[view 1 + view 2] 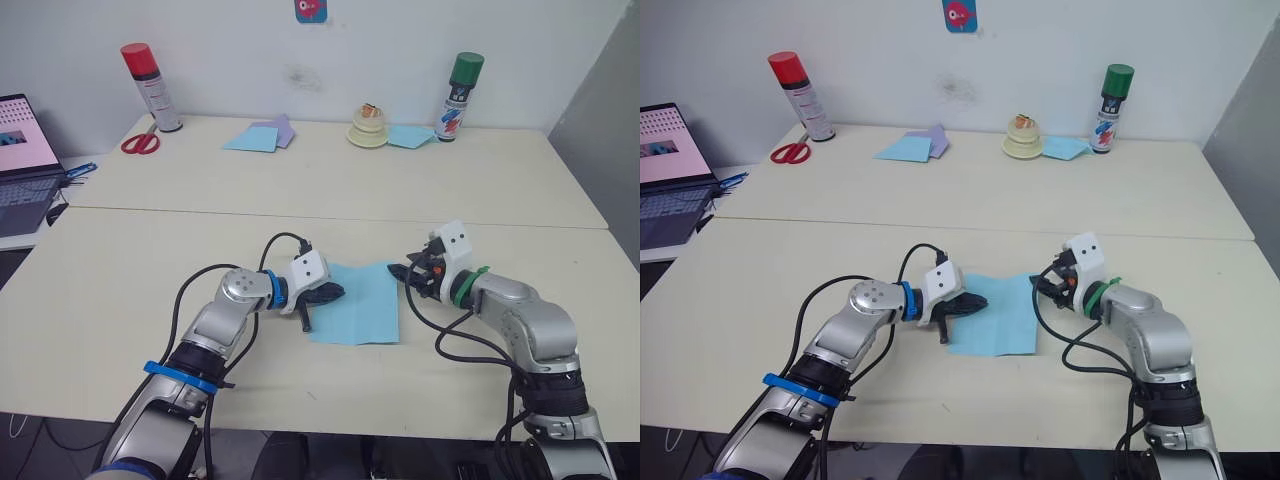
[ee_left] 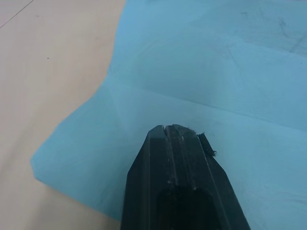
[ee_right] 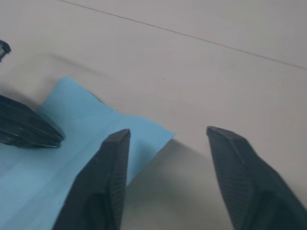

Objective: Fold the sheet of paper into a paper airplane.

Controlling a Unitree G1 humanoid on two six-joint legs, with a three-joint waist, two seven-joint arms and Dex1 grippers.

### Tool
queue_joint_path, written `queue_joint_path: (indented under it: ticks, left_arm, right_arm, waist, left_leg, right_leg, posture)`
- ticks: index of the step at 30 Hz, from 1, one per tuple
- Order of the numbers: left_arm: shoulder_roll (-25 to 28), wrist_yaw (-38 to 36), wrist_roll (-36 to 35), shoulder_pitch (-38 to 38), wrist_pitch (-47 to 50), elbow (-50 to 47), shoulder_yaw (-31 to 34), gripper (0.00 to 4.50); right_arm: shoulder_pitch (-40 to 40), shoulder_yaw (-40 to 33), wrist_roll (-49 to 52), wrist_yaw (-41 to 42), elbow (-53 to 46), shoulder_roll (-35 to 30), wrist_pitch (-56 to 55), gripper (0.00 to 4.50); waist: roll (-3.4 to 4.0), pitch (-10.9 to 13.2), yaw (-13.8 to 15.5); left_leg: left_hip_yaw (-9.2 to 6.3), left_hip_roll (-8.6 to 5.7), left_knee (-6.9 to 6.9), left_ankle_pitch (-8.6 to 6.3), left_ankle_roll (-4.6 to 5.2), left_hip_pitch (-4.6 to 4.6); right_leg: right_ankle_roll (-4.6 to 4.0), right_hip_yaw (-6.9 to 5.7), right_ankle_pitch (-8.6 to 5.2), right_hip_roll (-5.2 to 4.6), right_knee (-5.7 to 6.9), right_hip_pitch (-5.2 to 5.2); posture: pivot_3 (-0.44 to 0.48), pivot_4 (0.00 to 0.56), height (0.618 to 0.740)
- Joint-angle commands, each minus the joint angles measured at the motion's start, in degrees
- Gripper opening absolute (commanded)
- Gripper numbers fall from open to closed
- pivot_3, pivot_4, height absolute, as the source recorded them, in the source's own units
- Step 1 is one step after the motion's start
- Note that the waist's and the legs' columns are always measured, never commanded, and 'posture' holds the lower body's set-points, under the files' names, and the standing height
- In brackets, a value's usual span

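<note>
The light-blue sheet of paper [image 1: 358,305] lies flat on the near table, with crease lines visible in the left wrist view [image 2: 216,72]. My left gripper [image 1: 335,293] is shut, its joined fingertips [image 2: 175,136] resting on the sheet's left part. My right gripper [image 1: 400,272] is open at the sheet's far right corner. In the right wrist view, that corner of the sheet [image 3: 72,158] lies between the two spread fingers [image 3: 112,167]. The left gripper [image 3: 24,129] also shows there, lying on the paper.
On the far table stand a red-capped spray can [image 1: 150,85], red scissors [image 1: 140,143], light-blue and lilac sheets [image 1: 262,135], a cream round object [image 1: 368,128] and a green-capped can [image 1: 458,95]. A laptop [image 1: 25,160] sits at far left.
</note>
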Motion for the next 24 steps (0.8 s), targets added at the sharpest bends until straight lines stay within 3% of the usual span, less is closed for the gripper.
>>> queue_joint_path:
  ticks: [1,10,13,19,24]
  left_arm:
    - [-0.21,-0.39,1.70,1.60,0.93,0.28,-2.22,0.00]
    - [-0.38,-0.23,1.94,1.33,0.70,0.95,-2.07,0.00]
    - [-0.25,0.10,2.04,1.39,0.67,1.31,-1.82,0.00]
    - [0.04,0.44,2.10,2.18,0.61,1.53,-1.63,0.00]
    - [0.15,0.78,2.06,2.79,0.76,1.67,-1.58,0.00]
  right_arm:
    - [-0.81,-3.36,4.88,-1.17,-1.97,1.28,5.71,2.68]
    - [-3.67,-5.04,8.05,-4.48,4.18,5.23,6.99,2.68]
    - [-4.41,-4.98,8.54,-5.18,5.00,5.38,6.33,2.07]
    - [-4.33,-3.73,8.64,-5.85,4.24,5.29,5.34,0.02]
    - [-2.76,1.52,5.99,-5.27,1.49,3.34,0.69,0.02]
  waist:
    - [0.01,0.00,0.00]
    - [0.01,-0.01,-0.01]
    - [0.01,-0.01,-0.01]
    - [0.02,-0.01,-0.02]
    - [0.03,-0.02,-0.05]
  left_leg:
    - [0.00,0.00,-0.01,0.00,0.00,0.00]
    - [0.03,-0.01,-0.02,0.00,0.01,0.00]
    - [0.03,-0.02,-0.02,0.00,0.01,-0.02]
    - [0.02,-0.01,-0.03,0.00,0.01,-0.01]
    - [0.02,0.00,-0.03,0.00,0.01,0.00]
  right_leg:
    - [0.00,0.00,0.00,0.00,0.00,0.00]
    - [0.01,0.01,0.00,0.00,-0.04,0.00]
    - [0.01,0.01,0.00,0.00,-0.05,0.00]
    - [0.01,0.00,0.00,0.00,-0.05,0.00]
    - [0.01,0.00,0.00,0.00,-0.05,0.00]
  posture:
    - [0.000,0.150,0.729]
    - [0.000,0.150,0.729]
    - [0.000,0.150,0.729]
    - [0.000,0.150,0.729]
    - [0.000,0.150,0.729]
